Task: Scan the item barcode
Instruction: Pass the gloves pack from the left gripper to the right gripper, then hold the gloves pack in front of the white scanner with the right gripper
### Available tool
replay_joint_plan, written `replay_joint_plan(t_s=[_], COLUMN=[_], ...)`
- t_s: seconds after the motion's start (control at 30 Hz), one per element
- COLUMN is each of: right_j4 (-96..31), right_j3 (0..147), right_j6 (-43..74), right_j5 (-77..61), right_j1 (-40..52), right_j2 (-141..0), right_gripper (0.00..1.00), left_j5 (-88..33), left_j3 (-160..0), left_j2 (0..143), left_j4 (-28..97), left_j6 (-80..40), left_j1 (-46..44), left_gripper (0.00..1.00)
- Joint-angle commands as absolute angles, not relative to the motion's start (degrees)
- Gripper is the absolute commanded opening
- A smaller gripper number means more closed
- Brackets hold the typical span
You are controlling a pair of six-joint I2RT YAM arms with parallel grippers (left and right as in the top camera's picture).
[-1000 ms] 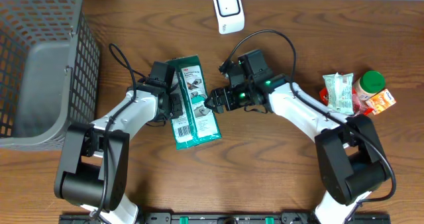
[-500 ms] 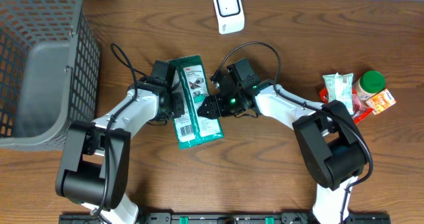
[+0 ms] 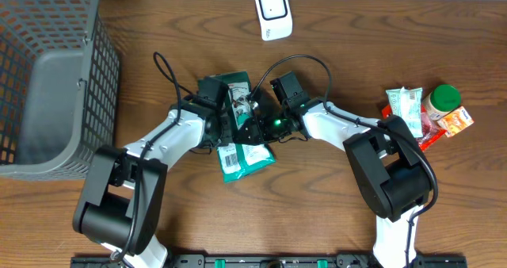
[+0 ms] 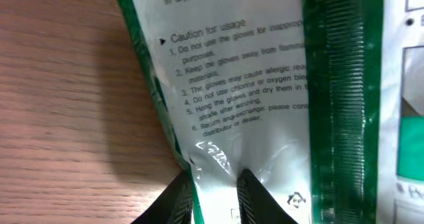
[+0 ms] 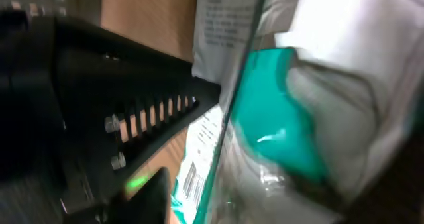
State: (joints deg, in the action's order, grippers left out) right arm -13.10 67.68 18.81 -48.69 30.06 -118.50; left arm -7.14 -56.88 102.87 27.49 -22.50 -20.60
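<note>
Glove packet (image 3: 244, 153) was mid-table (image 3: 317, 212), long axis running near-to-far and slightly skewed, barcode (image 3: 230, 161) end nearest. Open wood lay on the near side. Left gripper (image 4: 213, 194) was part open at the packet's left edge. Right gripper (image 3: 253, 129) was at the right edge, grip unclear. Basket (image 3: 47, 78) stood far left, groceries (image 3: 420, 109) right, scanner (image 3: 272, 13) at the far edge.

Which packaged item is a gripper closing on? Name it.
The flat green-and-white plastic glove packet in the middle: the right gripper is closing on its edge. The green-lidded jar, orange box and sachets lie untouched at the right.
</note>
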Motion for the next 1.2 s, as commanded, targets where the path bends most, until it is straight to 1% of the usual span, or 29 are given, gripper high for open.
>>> replay_joint_plan(t_s=[0.0,0.07,0.23,0.27,0.3,0.37,0.4,0.5,0.6,0.7,0.73,0.77,0.8,0.9,0.93,1.03,1.17], right_j4=[-12.82,-12.82,-12.84,-12.84,-12.88,-13.30,-13.85,-16.82,-19.64,-20.95,-21.74,-22.74,-23.16,-24.60,-24.97,-25.39,-30.44], right_j3=[67.26,67.26,67.29,67.29,67.29,67.29,67.29,67.31,67.31,67.31,67.31,67.35,67.35,67.37,67.37,67.40,70.22], right_j6=[16.27,15.00,12.97,12.93,12.56,11.68,11.33,8.69,4.54,3.55,1.28,-2.50,-3.01,-6.42,-8.16,-9.56,-12.36], right_j5=[-51.00,-50.85,-49.93,-49.71,-49.52,-49.12,-48.42,-43.09,-41.41,-41.43,-41.41,-40.75,-38.68,-33.58,-32.69,-29.54,-24.38], right_j1=[30.00,30.09,29.82,29.36,29.06,28.47,28.23,27.94,27.77,26.94,26.63,26.44,26.44,26.68,26.87,27.11,27.07], right_j2=[-118.91,-118.91,-118.80,-118.45,-118.13,-117.10,-116.33,-112.90,-108.60,-103.90,-101.71,-98.45,-96.64,-91.96,-89.97,-86.76,-84.97], right_gripper=[0.28,0.19,0.07,0.03,0.01,0.01,0.01,0.01,0.01,0.01,0.01,0.01,0.01,0.01,0.01,0.01,0.01], left_j5=[-10.02,-10.02,-10.00,-9.87,-9.85,-9.87,-9.87,-9.85,-9.34,-7.42,-6.94,-6.81,-6.83,-6.74,-6.35,-4.21,-3.44], left_j3=[-54.22,-54.24,-55.18,-55.90,-56.25,-56.77,-56.84,-56.82,-56.82,-56.82,-56.82,-56.82,-56.80,-56.14,-55.77,-55.53,-55.53], left_j2=[107.26,107.22,104.49,102.04,100.47,96.62,94.72,88.49,83.00,79.40,78.59,78.11,78.13,78.83,79.37,81.25,83.90], left_j4=[28.86,28.88,30.46,31.33,31.77,32.58,32.80,33.67,34.11,34.50,34.54,34.52,34.57,34.70,34.68,34.68,34.61], left_j6=[-23.00,-22.98,-22.96,-22.96,-22.96,-22.98,-22.98,-22.96,-21.78,-21.21,-21.21,-20.97,-20.40,-19.05,-19.07,-19.07,-19.09], left_j1=[-21.93,-21.93,-21.23,-20.45,-19.90,-18.48,-17.72,-15.05,-11.86,-8.54,-7.29,-5.32,-4.58,-2.76,-2.28,-2.00,-2.00], left_gripper=[0.25,0.25,0.25,0.25,0.25,0.26,0.29,0.32,0.33,0.33,0.33,0.38,0.40,0.41,0.43,0.53,0.55])
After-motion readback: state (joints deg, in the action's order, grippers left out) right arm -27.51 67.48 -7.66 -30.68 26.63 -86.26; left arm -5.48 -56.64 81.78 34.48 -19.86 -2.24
